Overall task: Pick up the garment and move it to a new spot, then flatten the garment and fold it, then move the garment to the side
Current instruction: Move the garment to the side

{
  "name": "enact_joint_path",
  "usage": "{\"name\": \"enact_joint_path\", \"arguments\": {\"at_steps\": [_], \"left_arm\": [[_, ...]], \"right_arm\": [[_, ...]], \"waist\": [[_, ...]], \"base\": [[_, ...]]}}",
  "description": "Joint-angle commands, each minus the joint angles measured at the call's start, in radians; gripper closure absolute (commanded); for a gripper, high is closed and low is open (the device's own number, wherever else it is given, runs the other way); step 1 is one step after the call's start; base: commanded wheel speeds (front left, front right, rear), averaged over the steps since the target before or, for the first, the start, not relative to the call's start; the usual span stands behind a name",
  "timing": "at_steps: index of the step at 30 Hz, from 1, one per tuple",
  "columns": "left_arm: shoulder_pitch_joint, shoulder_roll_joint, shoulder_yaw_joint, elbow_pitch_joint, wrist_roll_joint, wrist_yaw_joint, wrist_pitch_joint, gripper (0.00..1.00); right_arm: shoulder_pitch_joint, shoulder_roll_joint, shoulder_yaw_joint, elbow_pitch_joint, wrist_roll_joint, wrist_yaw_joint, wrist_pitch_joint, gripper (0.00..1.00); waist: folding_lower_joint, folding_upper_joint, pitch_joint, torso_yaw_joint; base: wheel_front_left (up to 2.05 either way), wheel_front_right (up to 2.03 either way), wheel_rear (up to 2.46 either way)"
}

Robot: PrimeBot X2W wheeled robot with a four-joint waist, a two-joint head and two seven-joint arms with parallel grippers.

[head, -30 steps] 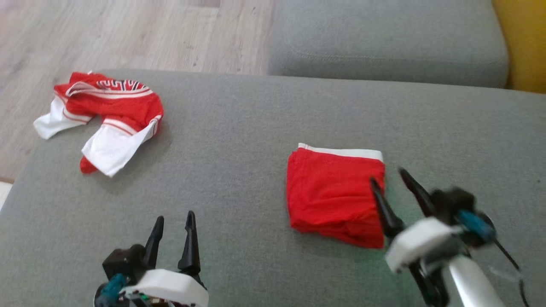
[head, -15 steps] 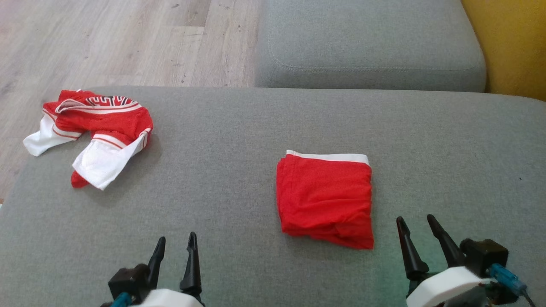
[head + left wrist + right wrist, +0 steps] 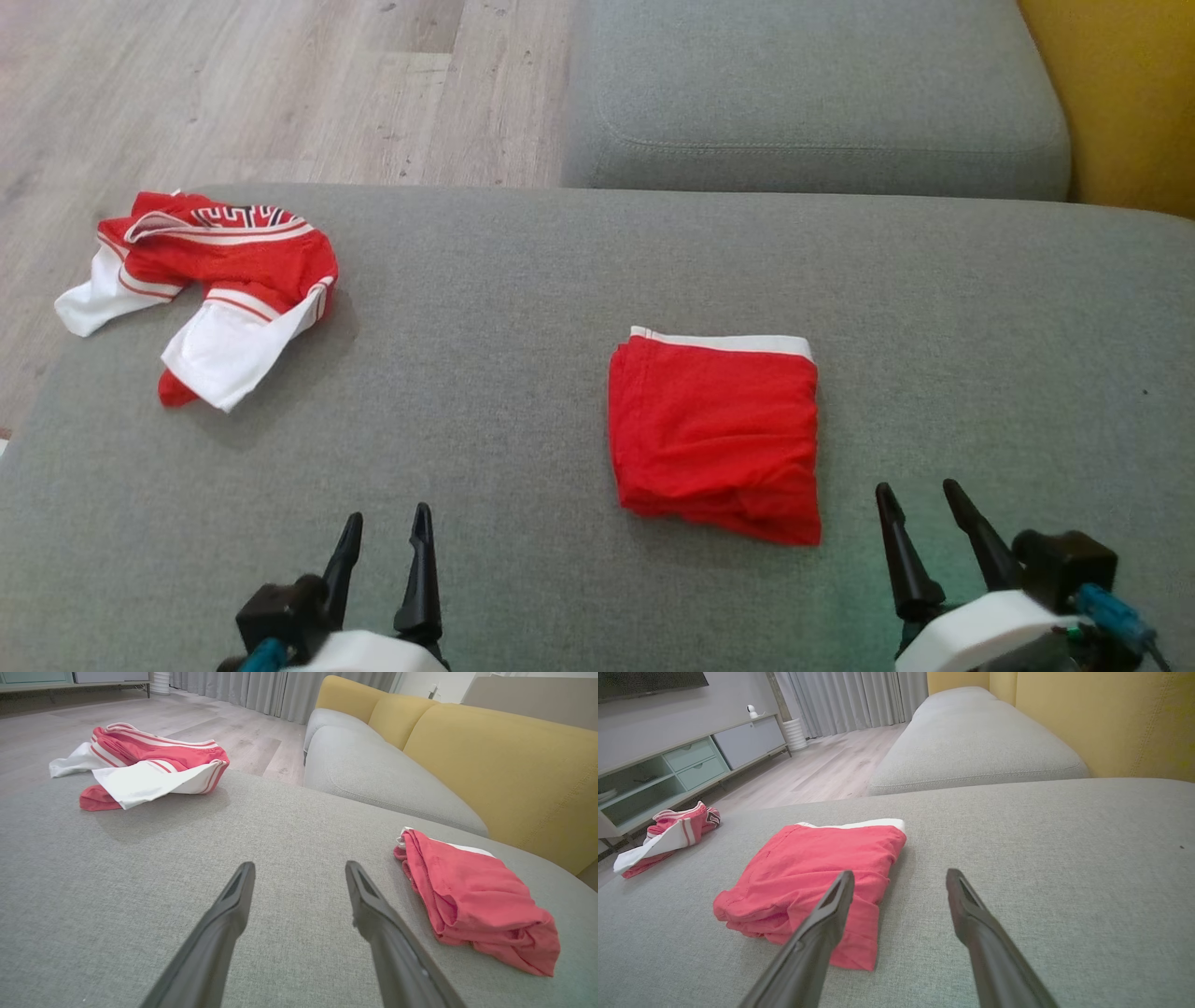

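A red garment (image 3: 714, 434) with a white waistband lies folded into a neat square in the middle of the grey sofa seat (image 3: 523, 420); it also lies in the left wrist view (image 3: 472, 896) and the right wrist view (image 3: 812, 872). My right gripper (image 3: 917, 487) is open and empty, just right of and nearer than the garment's front right corner, apart from it. In its own view the right gripper (image 3: 900, 873) points past the garment's right edge. My left gripper (image 3: 387, 515) is open and empty over bare cushion, as its own view (image 3: 300, 865) confirms.
A second red and white garment (image 3: 224, 280) lies crumpled at the seat's far left corner, partly over the edge. Another grey cushion (image 3: 812, 93) and a yellow backrest (image 3: 1120, 93) stand behind. Wood floor (image 3: 280, 84) lies beyond the far left edge.
My right gripper has drawn back from the folded garment's right edge to the lower right, still open. The garment stays folded in place. The head camera shifted slightly.
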Motion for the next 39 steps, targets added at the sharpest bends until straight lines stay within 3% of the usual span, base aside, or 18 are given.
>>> {"name": "enact_joint_path", "arguments": {"at_steps": [1, 8, 16, 25, 30, 36, 38, 39], "left_arm": [[-0.031, 0.019, 0.042, -0.033, 0.010, 0.004, -0.009, 0.00], [-0.042, 0.015, 0.034, -0.036, 0.013, 0.003, -0.004, 0.00], [-0.061, -0.001, 0.018, -0.024, 0.021, -0.003, 0.000, 0.00], [-0.057, -0.024, 0.022, -0.005, 0.018, -0.013, -0.005, 0.00], [-0.060, -0.037, 0.029, 0.006, 0.024, -0.026, -0.008, 0.00], [-0.075, -0.052, 0.034, 0.017, 0.041, -0.038, -0.010, 0.00], [-0.081, -0.053, 0.035, 0.018, 0.047, -0.041, -0.010, 0.00], [-0.085, -0.054, 0.035, 0.019, 0.051, -0.042, -0.011, 0.00]], "right_arm": [[-0.039, -0.005, 0.030, -0.031, -0.011, 0.008, 0.001, 0.00], [-0.134, -0.005, 0.029, -0.029, -0.056, 0.008, 0.071, 0.00], [-0.343, -0.005, -0.008, 0.098, -0.089, 0.008, 0.325, 0.00], [-0.458, -0.026, -0.048, 0.233, -0.017, 0.008, 0.607, 0.00], [-0.499, -0.060, -0.088, 0.293, -0.011, 0.008, 0.683, 0.00], [-0.539, -0.056, -0.088, 0.349, 0.037, 0.008, 0.727, 0.00], [-0.548, -0.055, -0.072, 0.351, 0.057, 0.008, 0.726, 0.40], [-0.552, -0.056, -0.063, 0.351, 0.065, 0.008, 0.723, 0.55]], "waist": [[0.0000, 0.0000, 0.001, 0.001], [0.0000, 0.0000, 0.014, 0.014], [0.0000, 0.0000, 0.031, 0.070], [0.0000, 0.0000, 0.059, 0.139], [0.0000, 0.0000, 0.087, 0.171], [0.0000, 0.0000, 0.136, 0.186], [0.0000, 0.0000, 0.149, 0.181], [0.0000, 0.0000, 0.156, 0.176]], "base": [[0.00, 0.00, 0.00], [0.00, 0.00, 0.00], [0.00, 0.00, 0.00], [0.00, 0.00, 0.00], [0.00, 0.00, 0.00], [0.00, 0.00, 0.00], [0.00, 0.00, 0.00], [0.00, 0.00, 0.00]]}}
